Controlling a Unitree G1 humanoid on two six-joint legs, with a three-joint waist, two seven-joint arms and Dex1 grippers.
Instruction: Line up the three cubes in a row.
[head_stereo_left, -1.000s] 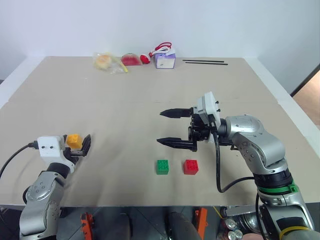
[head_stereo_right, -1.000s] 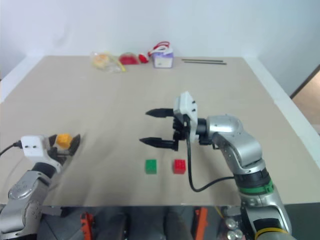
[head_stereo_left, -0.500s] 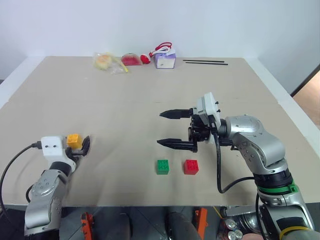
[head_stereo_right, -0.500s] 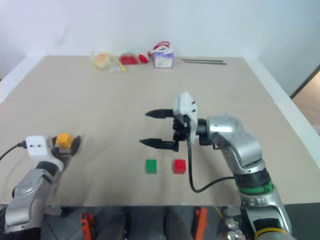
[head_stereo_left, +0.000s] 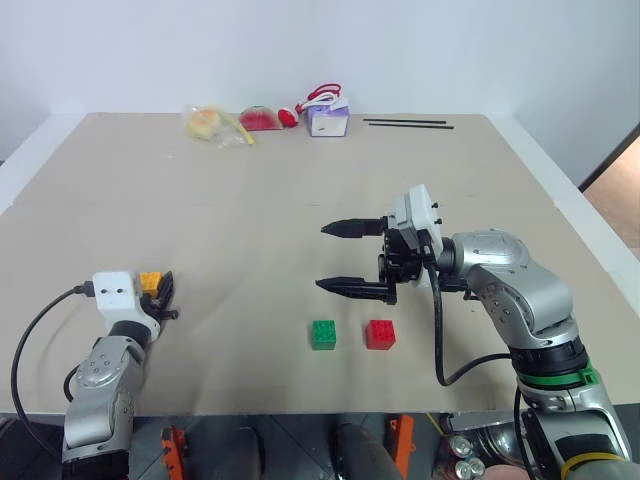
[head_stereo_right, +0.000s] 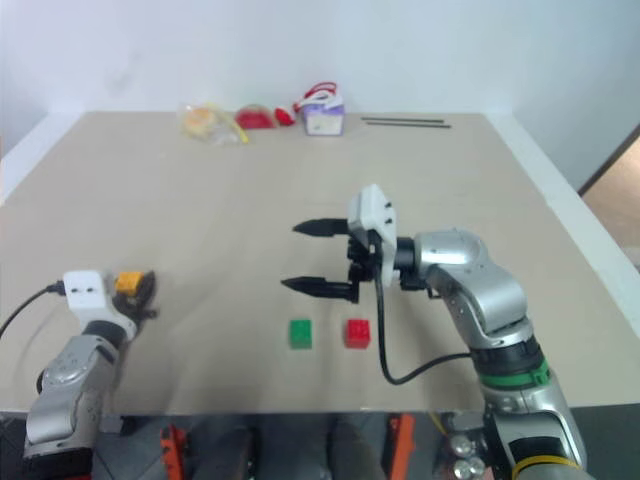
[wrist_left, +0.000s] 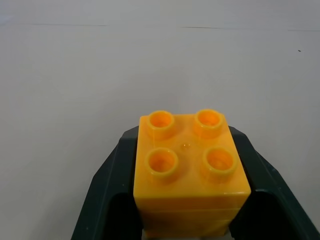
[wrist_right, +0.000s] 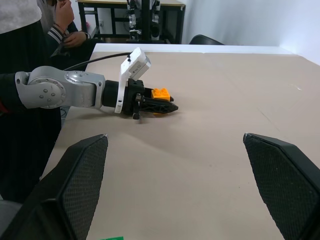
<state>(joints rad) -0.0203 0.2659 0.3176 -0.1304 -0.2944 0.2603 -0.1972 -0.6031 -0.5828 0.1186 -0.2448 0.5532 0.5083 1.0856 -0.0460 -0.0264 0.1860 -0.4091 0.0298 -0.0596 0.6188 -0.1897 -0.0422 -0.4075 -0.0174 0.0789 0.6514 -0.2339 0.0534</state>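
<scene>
**Cubes: two side by side near the front edge, one clamped in our left tool**

Orange-yellow cube (wrist_left: 191, 170) sits between the two black fingers (wrist_left: 107, 185) of our left tool (head_stereo_left: 158, 295), studs facing up; the fingers press against its two opposite sides, so this tool is closed upon the cube. We see the tool low over the surface (head_stereo_left: 250, 220), near its left front part, pointing away from us. Whether the cube's underside touches the surface we cannot tell.

Green cube (head_stereo_left: 323, 334) and red cube (head_stereo_left: 380, 334) rest on the surface near its front edge, just beside each other with a narrow gap between them, green to the left of red, both with studs up. They lie well apart from the orange-yellow cube, which is far off to their left.

Our right tool (head_stereo_left: 338, 258) hangs above the surface just behind the green and red cubes, pointing to the left. Its two fingers stand wide apart and carry nothing.

At the far edge of the surface we see a purple-and-white box (head_stereo_left: 328, 119) with a red cord, a red object (head_stereo_left: 263, 119) and a clear bag (head_stereo_left: 212, 124) with something yellowish to its left, and two thin black rods (head_stereo_left: 408, 124) to its right. In the right wrist view a seated person (wrist_right: 30, 30) appears beyond the surface.
</scene>
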